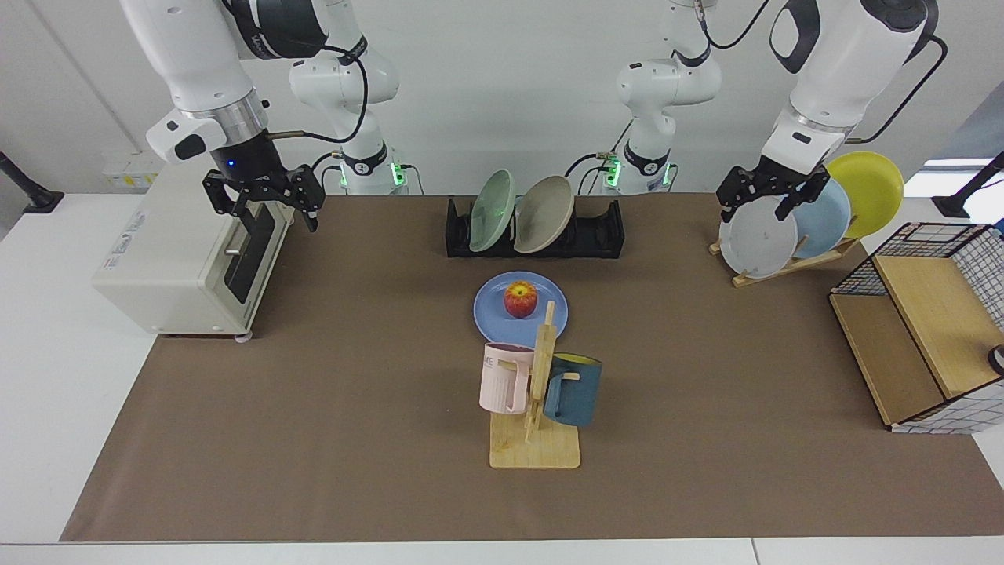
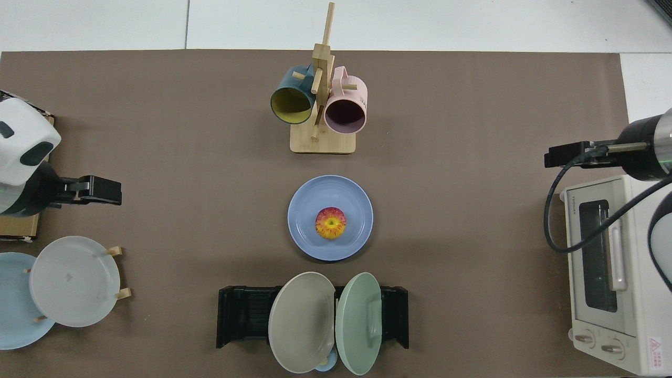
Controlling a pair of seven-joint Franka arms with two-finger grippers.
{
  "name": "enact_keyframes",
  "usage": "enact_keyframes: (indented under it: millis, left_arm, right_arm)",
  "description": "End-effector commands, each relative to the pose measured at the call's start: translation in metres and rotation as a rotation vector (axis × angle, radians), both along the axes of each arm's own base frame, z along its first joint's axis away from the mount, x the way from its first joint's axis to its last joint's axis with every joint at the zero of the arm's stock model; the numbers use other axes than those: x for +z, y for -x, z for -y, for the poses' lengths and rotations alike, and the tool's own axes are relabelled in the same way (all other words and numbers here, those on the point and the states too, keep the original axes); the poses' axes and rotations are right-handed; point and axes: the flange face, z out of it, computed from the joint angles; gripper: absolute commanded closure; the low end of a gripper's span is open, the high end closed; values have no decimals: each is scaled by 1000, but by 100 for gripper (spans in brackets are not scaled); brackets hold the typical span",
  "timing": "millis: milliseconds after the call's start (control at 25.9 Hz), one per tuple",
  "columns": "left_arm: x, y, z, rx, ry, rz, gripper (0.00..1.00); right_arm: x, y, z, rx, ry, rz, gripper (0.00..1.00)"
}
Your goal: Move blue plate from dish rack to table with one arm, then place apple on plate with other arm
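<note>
Already the apple (image 1: 520, 299) sits in the middle of the blue plate (image 1: 492, 310), which lies flat on the table (image 1: 329, 392) between the dish rack (image 1: 600, 234) and the mug tree (image 1: 537, 384), so the task looks done. Both grippers are empty with fingers spread: the right gripper (image 1: 263, 201) hangs above the oven (image 1: 184, 243), and the left gripper (image 1: 773, 198) hovers higher than and off to the side of the grey plate (image 1: 753, 243) on the wooden stand (image 1: 792, 263). Little can go wrong, I judge, unless the left arm dips and knocks that plate off, or a sweep across the middle rolls the apple away.
</note>
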Motion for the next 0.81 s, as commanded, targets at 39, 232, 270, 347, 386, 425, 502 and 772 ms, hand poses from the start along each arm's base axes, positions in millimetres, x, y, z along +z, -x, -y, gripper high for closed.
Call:
enact_keyframes:
  millis: [39,232,270,347,386,425,502,772]
  left_arm:
    - [9,5,-3,1,-17,11,0]
    - [16,9,-2,1,-18,20,0]
    - [16,9,-2,1,-18,20,0]
    - [16,9,-2,1,-18,20,0]
    - [16,9,-2,1,-18,20,0]
    - [16,9,-2,1,-18,20,0]
    - [16,9,-3,2,-18,20,0]
    - [16,9,-3,2,-18,20,0]
  right_arm:
    - [-7,-18,0,-1,36,14,0]
    - [-6,-13,-3,4,34,0,0]
    - [-6,-12,-2,3,35,-11,0]
    - [-9,-7,-3,6,38,-50,0]
    - [-9,-5,-5,9,36,-63,0]
    - [-9,-4,-5,9,33,-69,0]
    - [-9,-2,-5,-6,21,-81,0]
    - [-9,1,-2,-39,30,-81,0]
